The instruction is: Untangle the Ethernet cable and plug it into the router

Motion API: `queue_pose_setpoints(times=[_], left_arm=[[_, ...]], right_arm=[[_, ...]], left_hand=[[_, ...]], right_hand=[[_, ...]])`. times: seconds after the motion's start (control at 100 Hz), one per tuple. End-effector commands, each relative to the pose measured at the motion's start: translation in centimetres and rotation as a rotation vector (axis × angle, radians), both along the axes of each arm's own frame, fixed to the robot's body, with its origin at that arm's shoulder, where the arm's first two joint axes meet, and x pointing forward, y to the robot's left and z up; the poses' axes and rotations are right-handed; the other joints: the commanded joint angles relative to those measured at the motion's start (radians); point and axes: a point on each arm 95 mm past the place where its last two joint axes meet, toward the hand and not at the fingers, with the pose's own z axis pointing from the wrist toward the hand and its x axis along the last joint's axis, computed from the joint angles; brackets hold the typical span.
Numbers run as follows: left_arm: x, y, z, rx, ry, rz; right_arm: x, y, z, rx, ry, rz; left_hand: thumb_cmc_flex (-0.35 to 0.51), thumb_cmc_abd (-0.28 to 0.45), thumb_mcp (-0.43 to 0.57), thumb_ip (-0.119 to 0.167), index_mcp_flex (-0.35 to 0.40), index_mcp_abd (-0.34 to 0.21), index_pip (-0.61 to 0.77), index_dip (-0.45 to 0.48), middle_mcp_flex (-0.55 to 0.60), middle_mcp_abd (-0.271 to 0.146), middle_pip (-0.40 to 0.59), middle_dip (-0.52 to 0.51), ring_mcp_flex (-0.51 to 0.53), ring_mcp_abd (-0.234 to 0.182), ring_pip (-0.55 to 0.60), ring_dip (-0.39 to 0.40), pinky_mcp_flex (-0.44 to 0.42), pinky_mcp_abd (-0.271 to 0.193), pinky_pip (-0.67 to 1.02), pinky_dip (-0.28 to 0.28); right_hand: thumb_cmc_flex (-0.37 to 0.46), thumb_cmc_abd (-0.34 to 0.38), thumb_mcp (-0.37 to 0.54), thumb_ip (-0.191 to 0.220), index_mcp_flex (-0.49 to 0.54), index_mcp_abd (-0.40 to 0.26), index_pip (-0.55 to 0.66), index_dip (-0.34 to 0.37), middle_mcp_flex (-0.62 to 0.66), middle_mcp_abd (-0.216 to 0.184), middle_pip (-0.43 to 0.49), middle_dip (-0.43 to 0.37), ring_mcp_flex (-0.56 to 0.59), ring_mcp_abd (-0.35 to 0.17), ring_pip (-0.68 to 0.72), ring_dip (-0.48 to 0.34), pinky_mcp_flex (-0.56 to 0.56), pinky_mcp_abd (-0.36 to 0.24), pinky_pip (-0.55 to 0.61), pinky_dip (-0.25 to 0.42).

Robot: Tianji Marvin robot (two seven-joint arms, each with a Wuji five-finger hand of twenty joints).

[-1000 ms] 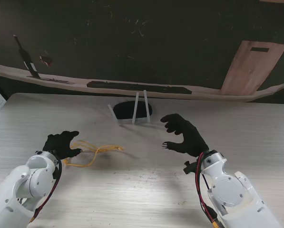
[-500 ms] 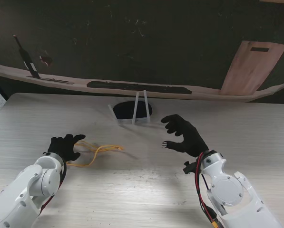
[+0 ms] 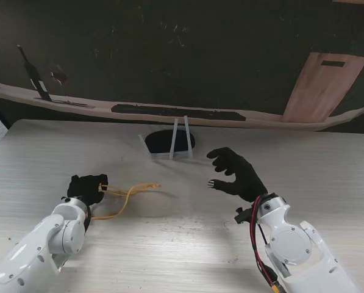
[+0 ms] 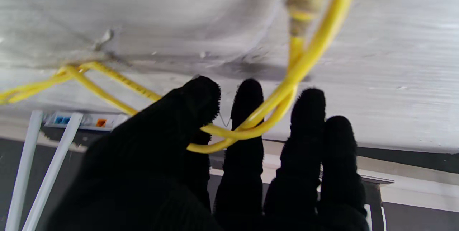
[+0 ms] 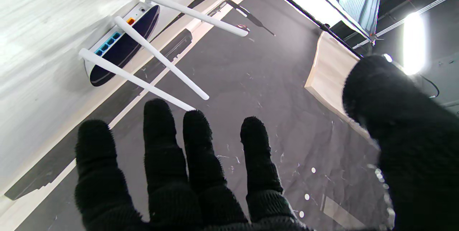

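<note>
The left hand, at the lower left of the stand view, grasps the yellow cable — the wrist view shows strands pinched between thumb and fingers, the rest trailing over the pale table. The right hand, right of centre, hovers with fingers spread, holding nothing. The black router with white antennas sits at upper centre; no writing is readable on it.
</note>
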Motion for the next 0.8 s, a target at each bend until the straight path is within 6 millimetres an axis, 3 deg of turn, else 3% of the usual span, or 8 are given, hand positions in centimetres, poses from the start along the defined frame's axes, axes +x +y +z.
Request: queue_pose_setpoints(times=[0.0,0.06,0.15,0.41,0.53,0.79], left_arm=[[-0.3,-0.6,-0.5,-0.021,0.005,-0.013],[-0.4,-0.8,-0.4,-0.058,-0.034,-0.013],[-0.6,-1.1,-0.1,-0.159,-0.093,-0.008],[-1.4,-2.4,2.4,-0.382,-0.229,-0.041],[-1.6,-3.1,3.5,-0.459,-0.28,-0.075],[-1.9,-5.2,5.0,-0.639,-0.345,-0.137]], right_arm=[[-0.3,0.3,-0.1,0.005,0.009,0.012],[-0.3,0.4,-0.1,0.008,0.01,0.011],[-0.3,0.4,-0.1,0.009,0.011,0.011],[-0.3,0.4,0.0,0.014,0.015,0.013],[-0.3,0.5,-0.1,0.017,0.019,0.02],[-0.3,1.1,-0.2,0.024,0.045,0.05]], left_hand=[[0.048,-0.041,0.038,-0.03,0.024,0.004,0.039,-0.009,0.105,-0.03,-0.045,0.053,0.068,-0.077,0.059,0.013,0.035,-0.011,0.057,0.034],[0.078,-0.042,0.049,-0.027,0.027,0.005,0.043,-0.007,0.135,-0.036,-0.043,0.061,0.101,-0.086,0.078,0.017,0.062,-0.012,0.076,0.041],[0.103,-0.033,0.049,-0.023,0.017,0.029,0.047,-0.005,0.138,-0.021,-0.038,0.069,0.108,-0.063,0.101,0.023,0.076,-0.011,0.095,0.049],[0.218,0.073,-0.084,-0.032,-0.073,0.079,0.08,0.018,0.017,0.023,0.111,0.116,0.145,-0.019,0.195,0.087,0.143,0.036,0.175,0.082],[0.277,0.123,-0.152,-0.039,-0.093,0.1,0.083,0.023,-0.022,0.042,0.144,0.141,0.24,-0.058,0.32,0.143,0.24,0.041,0.268,0.11],[0.374,0.217,-0.323,-0.019,-0.126,0.157,0.066,0.013,-0.063,0.085,0.218,0.187,0.36,-0.1,0.559,0.229,0.376,0.069,0.453,0.148]], right_hand=[[0.003,0.011,-0.021,0.022,0.002,-0.01,-0.015,-0.01,0.016,0.008,-0.013,-0.018,0.008,0.006,0.004,0.009,0.003,0.024,-0.014,0.021],[0.005,0.013,-0.024,0.023,0.006,-0.011,-0.016,-0.01,0.018,0.007,-0.014,-0.019,0.009,0.006,0.004,0.009,0.003,0.025,-0.015,0.021],[0.005,0.017,-0.026,0.024,0.008,-0.009,-0.017,-0.01,0.02,0.007,-0.014,-0.019,0.01,0.007,0.003,0.009,0.004,0.025,-0.015,0.021],[0.003,0.028,-0.032,0.025,0.021,-0.007,-0.024,-0.013,0.027,0.01,-0.017,-0.02,0.015,0.01,0.003,0.009,0.005,0.029,-0.016,0.022],[0.004,0.033,-0.036,0.026,0.037,-0.005,-0.027,-0.014,0.035,0.012,-0.018,-0.02,0.02,0.012,0.003,0.009,0.007,0.03,-0.016,0.023],[0.017,0.037,-0.035,0.029,0.088,0.002,-0.036,-0.017,0.057,0.018,-0.019,-0.021,0.035,0.018,0.007,0.011,0.014,0.035,-0.015,0.022]])
